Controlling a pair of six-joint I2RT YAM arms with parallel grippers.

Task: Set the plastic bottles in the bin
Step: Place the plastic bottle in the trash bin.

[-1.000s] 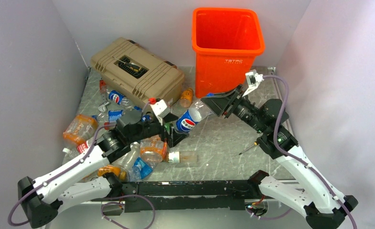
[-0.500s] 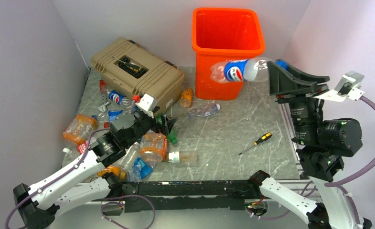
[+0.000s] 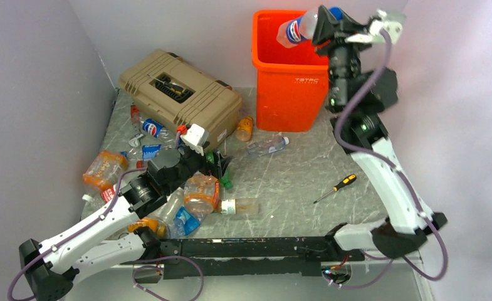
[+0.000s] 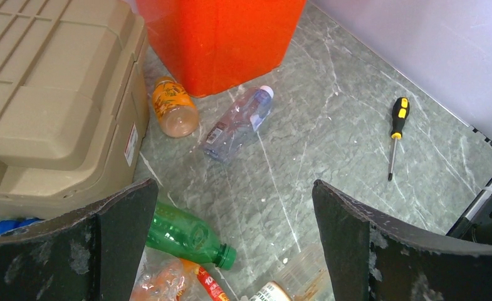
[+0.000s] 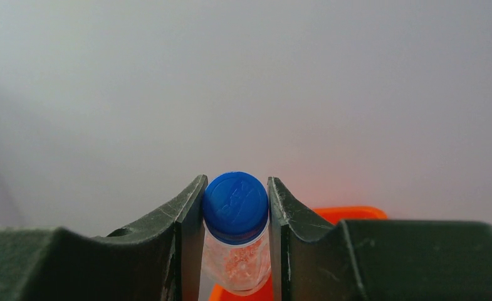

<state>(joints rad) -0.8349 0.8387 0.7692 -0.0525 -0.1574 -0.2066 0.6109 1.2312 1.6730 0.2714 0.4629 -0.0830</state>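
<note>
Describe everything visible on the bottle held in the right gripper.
The bottle is clear, thin-looking plastic with a blue, red and white wrap label and a blue cap. It looks empty apart from pale specks inside the neck. The right gripper pinches it at the cap end, jaws closed on either side. It lies roughly level, body pointing left over the open top of the orange bin, held in the air. Only the gripper appears to touch it.

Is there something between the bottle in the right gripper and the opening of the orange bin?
Nothing visible stands in the way. The right gripper holds the bottle by its blue cap end, and in the top view the bottle hangs over the bin. The bin has no lid, and nothing covers its open mouth.
</note>
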